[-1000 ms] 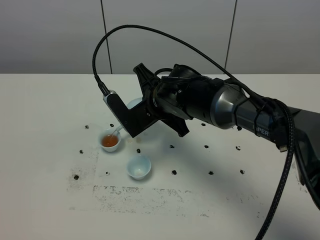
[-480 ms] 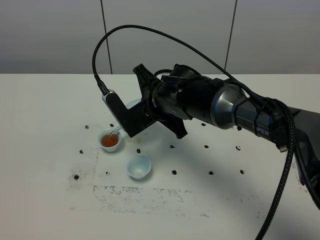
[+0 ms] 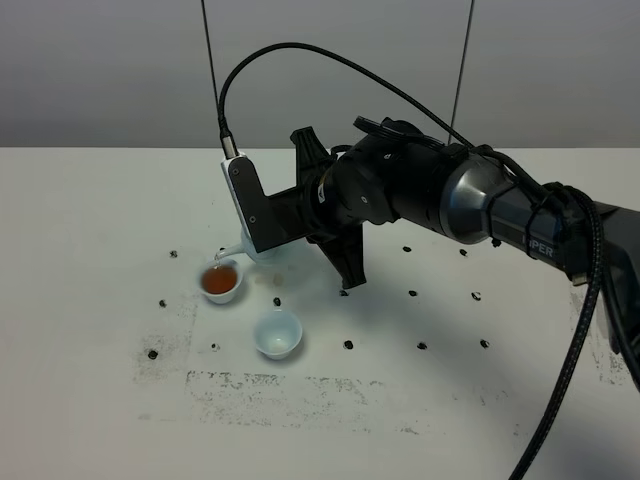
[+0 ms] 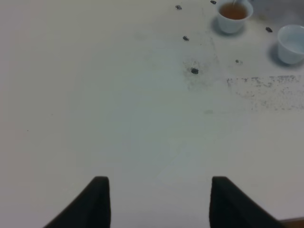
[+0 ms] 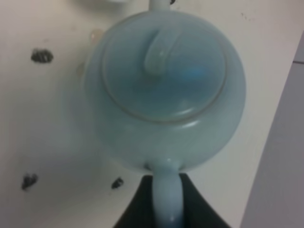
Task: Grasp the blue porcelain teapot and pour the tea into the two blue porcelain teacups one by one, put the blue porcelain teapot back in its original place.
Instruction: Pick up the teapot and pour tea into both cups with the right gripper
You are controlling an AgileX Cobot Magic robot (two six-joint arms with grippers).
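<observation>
The blue porcelain teapot (image 5: 164,90) fills the right wrist view, lid knob facing the camera. My right gripper (image 5: 166,206) is shut on its loop handle. In the exterior view the arm and wrist camera mount hide most of the pot; only its spout (image 3: 232,250) shows, just above the rim of the teacup (image 3: 221,281) that holds amber tea. The other teacup (image 3: 277,333) stands empty a little nearer and to the right. Both cups also appear far off in the left wrist view, the filled teacup (image 4: 232,14) and the empty teacup (image 4: 290,42). My left gripper (image 4: 159,199) is open over bare table.
The white table (image 3: 450,400) carries small black marks in rows and a scuffed dark patch (image 3: 280,395) in front of the cups. A black cable (image 3: 330,60) loops high over the right arm. A grey panelled wall stands behind.
The right wrist has turned and shifted right and up, swinging the teapot back so its spout sits higher at the filled cup's edge. The left gripper has stayed still.
</observation>
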